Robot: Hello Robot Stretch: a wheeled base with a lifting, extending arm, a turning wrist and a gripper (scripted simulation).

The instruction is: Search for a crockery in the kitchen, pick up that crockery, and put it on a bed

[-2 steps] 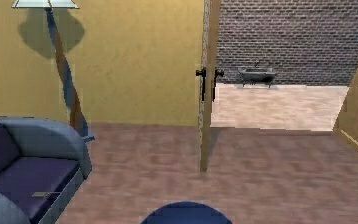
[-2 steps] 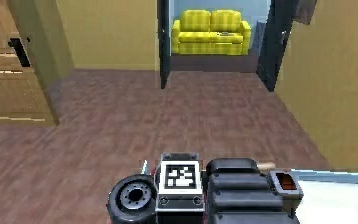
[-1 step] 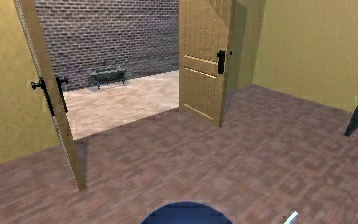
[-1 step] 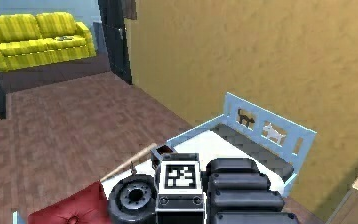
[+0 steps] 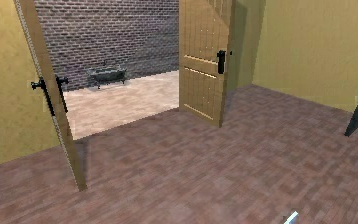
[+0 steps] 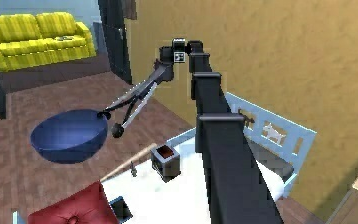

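Observation:
A dark blue bowl (image 6: 69, 135) hangs at the far end of my gripper (image 6: 115, 126), clear of the floor and the bed, so the gripper holds it. The dark arm (image 6: 222, 130) rises from the arm side view's bottom edge, and the thin fingers (image 6: 137, 100) slant down to the left toward the bowl. Below and right of the bowl lies a bed (image 6: 152, 195) with a white sheet, a red pillow (image 6: 77, 210) and a pale blue headboard (image 6: 277, 135). The bowl hangs just past the bed's left edge, over brown wood floor.
A small dark box (image 6: 167, 160) stands on the bed. A yellow sofa (image 6: 37, 40) and a dark door (image 6: 115, 35) lie farther out. Ahead, two wooden doors (image 5: 205, 60) stand open onto a light floor with a brick wall (image 5: 107, 35) and a dark rack (image 5: 107, 77).

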